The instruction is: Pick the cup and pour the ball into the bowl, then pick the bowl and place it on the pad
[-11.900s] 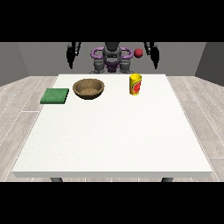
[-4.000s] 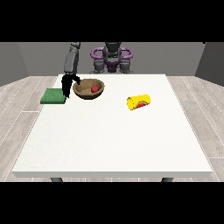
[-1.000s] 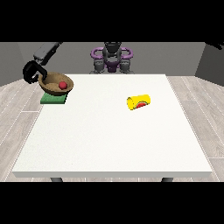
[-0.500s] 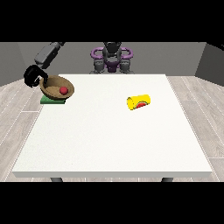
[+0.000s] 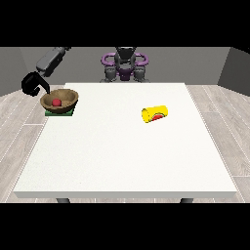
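Note:
A brown bowl (image 5: 70, 99) sits level on the green pad (image 5: 60, 113) at the table's far left. A red ball (image 5: 56, 102) lies inside it. The black hand at the view's left (image 5: 32, 84) is curled at the bowl's left rim, one digit reaching down onto the rim. The yellow cup (image 5: 155, 114) lies on its side right of the table's middle. No hand shows at the view's right.
The white table (image 5: 122, 151) stretches wide towards the camera. The robot's torso (image 5: 125, 63) stands behind the far edge. The arm at the view's left (image 5: 51, 59) slants down from the upper left to the bowl.
The bowl with the ball came down and slightly to the left, from tilted in the air to level on the pad. The hand came with it. The cup has not moved.

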### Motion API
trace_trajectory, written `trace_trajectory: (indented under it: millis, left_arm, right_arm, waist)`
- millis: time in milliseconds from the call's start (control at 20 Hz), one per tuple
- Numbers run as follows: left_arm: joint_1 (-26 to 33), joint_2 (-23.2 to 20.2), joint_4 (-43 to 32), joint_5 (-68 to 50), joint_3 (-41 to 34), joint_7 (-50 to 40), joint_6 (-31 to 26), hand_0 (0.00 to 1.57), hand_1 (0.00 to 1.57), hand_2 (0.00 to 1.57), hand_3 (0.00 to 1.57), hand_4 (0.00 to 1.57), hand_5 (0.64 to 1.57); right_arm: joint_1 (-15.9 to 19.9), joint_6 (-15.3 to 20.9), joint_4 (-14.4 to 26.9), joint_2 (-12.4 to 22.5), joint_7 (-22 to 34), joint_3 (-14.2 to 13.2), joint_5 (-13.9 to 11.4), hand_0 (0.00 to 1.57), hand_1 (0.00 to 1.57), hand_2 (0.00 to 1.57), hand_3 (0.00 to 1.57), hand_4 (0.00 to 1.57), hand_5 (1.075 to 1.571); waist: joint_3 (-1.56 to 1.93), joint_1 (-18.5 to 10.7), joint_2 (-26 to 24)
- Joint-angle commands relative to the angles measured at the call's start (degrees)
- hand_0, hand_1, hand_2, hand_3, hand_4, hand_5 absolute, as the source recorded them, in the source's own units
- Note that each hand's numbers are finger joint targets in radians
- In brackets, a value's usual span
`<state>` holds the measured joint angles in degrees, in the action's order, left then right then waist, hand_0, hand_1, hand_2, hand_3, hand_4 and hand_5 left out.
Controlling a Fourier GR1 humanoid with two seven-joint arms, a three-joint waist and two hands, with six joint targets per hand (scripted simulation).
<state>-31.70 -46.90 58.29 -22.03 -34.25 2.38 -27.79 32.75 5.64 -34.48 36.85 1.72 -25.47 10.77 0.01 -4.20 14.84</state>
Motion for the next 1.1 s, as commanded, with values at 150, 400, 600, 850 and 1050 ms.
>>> trace_trajectory:
  millis: [150,400,600,850,1050]
  left_arm:
    - [1.25,-2.75,-4.67,0.36,-1.37,5.04,-2.64,0.00,0.00,0.00,0.00,1.19,1.564]
    - [0.50,-1.70,-1.36,-0.92,-0.77,3.62,-0.63,0.00,0.00,0.00,0.00,1.19,1.567]
    - [-0.88,-4.78,-4.67,0.16,-1.51,6.06,-1.15,0.00,0.00,0.00,0.00,1.20,1.568]
    - [-0.01,-0.23,1.29,-1.37,2.09,-0.29,1.36,0.00,0.00,0.00,0.00,1.19,1.569]
    - [4.54,6.47,0.99,3.31,6.26,1.59,4.73,0.00,0.00,0.00,0.00,1.19,1.569]
  right_arm:
    - [1.80,2.13,-0.48,-4.83,-3.59,-0.44,1.65,1.45,1.45,1.38,0.75,0.00,1.540]
    - [4.43,2.47,2.79,2.39,-3.62,-0.70,-0.36,1.15,1.15,1.32,1.00,0.19,1.532]
    - [5.85,-1.44,1.27,2.31,0.14,3.69,-2.69,0.00,0.00,0.21,0.00,0.00,1.442]
    - [3.88,-0.96,4.81,-1.22,-1.54,6.31,-5.30,0.00,0.00,0.00,0.00,0.00,1.407]
    - [7.26,-4.36,1.91,3.50,8.23,8.24,-6.08,0.00,0.00,0.00,0.00,0.20,1.375]
  waist:
    - [-0.03,-0.30,2.58]
    - [0.03,-1.81,4.10]
    - [-0.04,-1.42,4.42]
    - [0.03,-1.37,-1.01]
    - [-0.08,0.65,-8.94]
